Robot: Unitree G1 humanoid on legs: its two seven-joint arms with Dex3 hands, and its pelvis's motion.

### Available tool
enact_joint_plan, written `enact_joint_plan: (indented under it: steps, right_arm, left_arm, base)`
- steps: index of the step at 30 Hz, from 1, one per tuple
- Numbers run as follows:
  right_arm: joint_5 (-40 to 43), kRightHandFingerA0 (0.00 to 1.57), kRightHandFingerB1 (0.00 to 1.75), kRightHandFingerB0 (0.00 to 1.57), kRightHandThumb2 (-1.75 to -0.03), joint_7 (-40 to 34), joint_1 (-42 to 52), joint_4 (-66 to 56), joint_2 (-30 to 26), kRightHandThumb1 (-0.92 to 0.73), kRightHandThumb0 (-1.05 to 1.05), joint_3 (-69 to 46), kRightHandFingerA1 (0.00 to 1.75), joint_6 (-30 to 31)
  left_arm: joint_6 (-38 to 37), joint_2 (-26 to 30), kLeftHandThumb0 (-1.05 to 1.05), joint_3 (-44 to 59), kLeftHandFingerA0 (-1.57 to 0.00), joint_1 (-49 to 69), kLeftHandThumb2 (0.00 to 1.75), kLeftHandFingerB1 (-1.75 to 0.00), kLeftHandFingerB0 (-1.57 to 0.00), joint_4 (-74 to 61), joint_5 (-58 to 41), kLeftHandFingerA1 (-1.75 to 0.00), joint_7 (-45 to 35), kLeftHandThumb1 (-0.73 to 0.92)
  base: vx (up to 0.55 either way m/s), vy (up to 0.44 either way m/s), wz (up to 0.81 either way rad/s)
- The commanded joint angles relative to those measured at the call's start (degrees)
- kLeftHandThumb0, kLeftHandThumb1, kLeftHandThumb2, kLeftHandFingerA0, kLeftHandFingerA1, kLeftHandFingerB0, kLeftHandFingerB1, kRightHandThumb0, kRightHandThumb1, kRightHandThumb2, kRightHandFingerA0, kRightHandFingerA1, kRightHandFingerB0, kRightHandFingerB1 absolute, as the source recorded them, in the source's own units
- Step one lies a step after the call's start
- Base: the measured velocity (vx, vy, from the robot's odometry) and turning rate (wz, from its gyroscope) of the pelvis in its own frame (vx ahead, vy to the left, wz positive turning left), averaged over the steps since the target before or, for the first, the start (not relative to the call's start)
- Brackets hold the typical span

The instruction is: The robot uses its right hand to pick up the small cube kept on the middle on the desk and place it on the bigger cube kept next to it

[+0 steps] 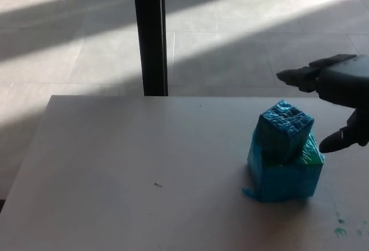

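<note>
Small cube (284,130) sits tilted on the bigger cube (285,176) on the counter (127,164). Right hand (337,98) hovers just beside, fingers spread wide, holding nothing.

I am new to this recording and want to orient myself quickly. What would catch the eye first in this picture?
The eye goes first to the small cube, bright blue, sitting tilted on top of the bigger cube at the right side of the pale desk. Just beside them, the right hand hangs open, apart from both cubes. Behind the desk, a dark pillar stands on the sunlit floor.
</note>
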Motion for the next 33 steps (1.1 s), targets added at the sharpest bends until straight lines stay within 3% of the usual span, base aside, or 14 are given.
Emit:
enact_joint_plan:
  steps: [1,12,13,15,16,21,22,24,26,28,29,30,31,33]
  right_arm:
    - [6.10,0.00,0.00,0.00,-0.56,3.87,-1.14,-1.15,-3.88,-0.47,-0.92,-6.37,0.00,2.58]
    - [10.88,0.00,0.00,0.00,-0.78,-3.14,1.05,7.65,-11.89,-0.46,-0.91,-20.41,0.00,0.34]
    - [13.13,0.00,0.00,0.01,-0.85,-6.17,3.71,9.59,-12.84,-0.52,-0.89,-25.33,0.16,-0.41]
    - [13.35,0.00,0.00,0.01,-0.85,-6.51,4.05,9.99,-12.89,-0.52,-0.89,-26.05,0.16,-0.84]
    - [14.39,0.00,0.00,0.05,-0.73,-9.26,7.01,12.05,-13.60,-0.46,-0.81,-30.64,0.07,0.27]
    - [16.03,0.00,0.15,0.03,-0.73,-16.13,12.26,18.68,-15.17,-0.53,-0.59,-39.00,0.00,-2.33]
    - [15.76,0.00,0.19,0.03,-0.71,-18.30,14.50,20.92,-16.30,-0.53,-0.62,-41.50,0.00,-2.68]
    - [15.35,0.00,0.10,0.00,-0.75,-21.76,17.65,25.42,-18.21,-0.49,-0.88,-45.40,0.06,-1.30]
    - [15.53,0.00,0.15,0.09,-0.77,-24.36,19.52,30.79,-19.84,-0.51,-0.94,-47.44,0.06,-1.33]
    - [15.36,0.00,0.21,0.00,-0.82,-28.31,23.54,35.06,-20.69,-0.50,-0.84,-49.55,0.28,-3.71]
    - [16.00,0.00,0.24,0.02,-0.81,-29.62,25.41,36.98,-20.50,-0.48,-0.84,-50.94,0.29,-4.31]
    - [16.39,0.00,0.24,0.02,-0.81,-29.68,25.80,37.49,-20.42,-0.48,-0.84,-51.38,0.29,-4.53]
    - [17.00,0.00,0.22,0.06,-0.79,-30.09,26.91,38.36,-20.25,-0.48,-0.86,-52.39,0.24,-4.96]
    - [17.65,0.00,0.29,0.00,-0.83,-33.36,31.25,41.35,-19.09,-0.49,-0.78,-54.89,0.31,-5.18]
  left_arm:
    - [-0.53,1.02,-0.98,0.16,-0.41,0.51,0.67,-0.37,-0.39,0.58,-0.34,-0.54,0.02,0.89]
    - [-0.93,0.97,-0.99,-0.01,-0.43,0.60,0.68,-0.38,-0.39,1.60,-0.12,-0.55,0.31,0.89]
    - [-0.31,0.78,-0.97,0.37,-0.39,0.90,1.11,-0.50,-0.35,0.69,-0.58,-0.61,0.44,0.68]
    - [-0.22,0.77,-0.97,0.29,-0.39,0.73,1.11,-0.50,-0.35,0.73,-0.55,-0.61,0.47,0.68]
    - [-0.12,0.82,-0.98,0.50,-0.43,0.76,0.67,-0.38,-0.40,0.87,-0.68,-0.55,0.60,0.88]
    - [-0.17,0.67,-0.96,0.35,-0.42,1.41,0.68,-0.38,-0.40,0.50,-0.61,-0.55,0.16,0.91]
    - [-0.22,0.56,-0.93,0.41,-0.38,1.51,1.11,-0.50,-0.34,0.41,-0.66,-0.61,0.23,0.69]
    - [-0.97,0.55,-1.02,0.39,-0.41,1.27,0.87,-0.43,-0.36,1.72,-0.51,-0.58,0.32,0.72]
    - [-0.62,0.43,-0.96,0.30,-0.38,1.54,1.11,-0.49,-0.34,1.13,-0.36,-0.59,0.82,0.70]
    - [-0.51,0.39,-0.97,0.53,-0.42,1.46,0.67,-0.38,-0.40,1.01,-0.59,-0.56,0.86,0.89]
    - [-0.71,0.38,-0.95,0.64,-0.42,1.41,1.13,-0.49,-0.33,1.29,-0.72,-0.63,0.68,0.69]
    - [-0.76,0.38,-0.95,0.63,-0.42,1.40,1.13,-0.49,-0.33,1.35,-0.70,-0.63,0.69,0.69]
    - [-0.61,0.38,-0.96,0.61,-0.45,1.13,0.67,-0.38,-0.40,1.40,-0.67,-0.55,0.90,0.89]
    - [-0.97,0.38,-0.95,0.82,-0.41,0.84,0.67,-0.38,-0.37,1.82,-1.01,-0.54,0.25,0.90]
  base:
    - [0.00,0.000,0.00]
    - [0.00,0.000,0.00]
    - [0.00,0.000,0.00]
    - [0.00,0.000,0.00]
    - [0.00,0.000,0.00]
    - [0.00,0.000,0.00]
    - [0.00,0.000,0.00]
    - [0.00,0.000,0.00]
    - [0.00,0.000,0.00]
    - [0.00,0.000,0.00]
    - [0.00,0.000,0.00]
    - [0.00,0.000,0.00]
    - [0.00,0.000,0.00]
    - [0.00,0.000,0.00]
